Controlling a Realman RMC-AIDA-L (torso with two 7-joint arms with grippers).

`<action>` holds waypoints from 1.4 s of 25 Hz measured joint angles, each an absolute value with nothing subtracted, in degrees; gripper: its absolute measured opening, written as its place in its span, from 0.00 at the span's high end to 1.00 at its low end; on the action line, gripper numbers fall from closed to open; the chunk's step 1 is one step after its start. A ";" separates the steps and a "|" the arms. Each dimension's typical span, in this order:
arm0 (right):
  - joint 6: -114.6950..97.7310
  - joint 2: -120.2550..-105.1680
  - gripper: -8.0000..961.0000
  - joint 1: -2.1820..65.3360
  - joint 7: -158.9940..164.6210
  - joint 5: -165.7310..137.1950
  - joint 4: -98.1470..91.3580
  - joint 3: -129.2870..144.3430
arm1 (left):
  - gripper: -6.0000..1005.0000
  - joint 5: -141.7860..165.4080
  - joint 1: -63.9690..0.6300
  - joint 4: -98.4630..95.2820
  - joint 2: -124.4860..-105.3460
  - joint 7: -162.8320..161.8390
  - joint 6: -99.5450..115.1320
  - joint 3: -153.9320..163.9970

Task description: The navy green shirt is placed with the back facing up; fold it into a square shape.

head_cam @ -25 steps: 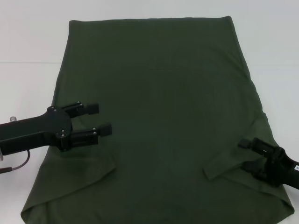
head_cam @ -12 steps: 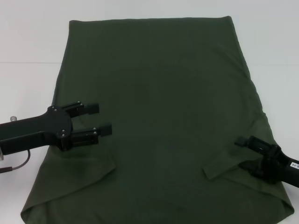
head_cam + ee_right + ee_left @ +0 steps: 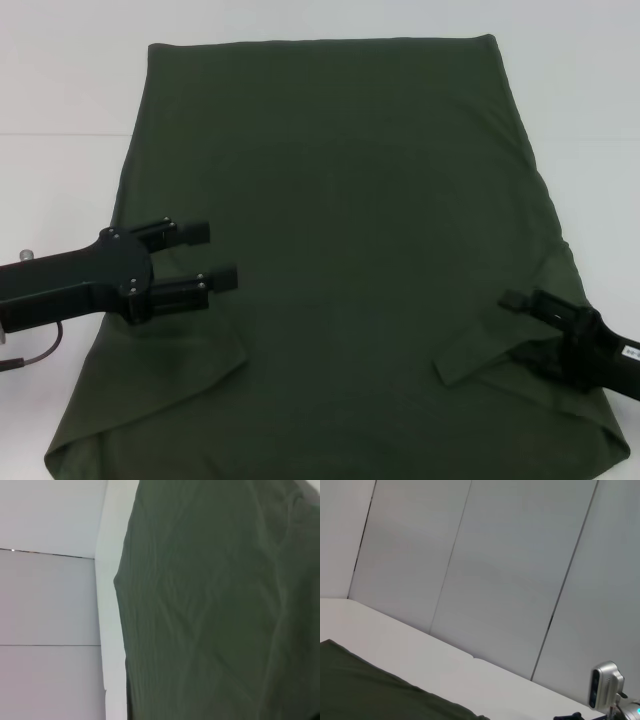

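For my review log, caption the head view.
Green shirt flat on the table, sleeves folded in; left gripper open, right gripper at its sleeve.

Navy green shirt [image 3: 340, 250] near hem and both arms run off-frame

A white table [image 3: 60, 90] is seen below. Grey wall panels [image 3: 510, 580] are seen behind it, divided by thin dark seams.

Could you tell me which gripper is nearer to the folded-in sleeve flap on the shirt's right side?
The right. The right gripper sits beside the folded-in sleeve flap on the navy green shirt. The left gripper is open over the shirt's opposite edge.
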State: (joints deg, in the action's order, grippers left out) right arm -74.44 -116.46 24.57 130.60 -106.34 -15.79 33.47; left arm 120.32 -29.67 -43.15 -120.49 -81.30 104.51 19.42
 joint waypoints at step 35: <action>-76.28 -116.05 0.04 22.98 130.86 -106.34 -15.55 35.94 | 0.16 120.32 -29.54 -42.87 -120.76 -81.34 105.12 19.42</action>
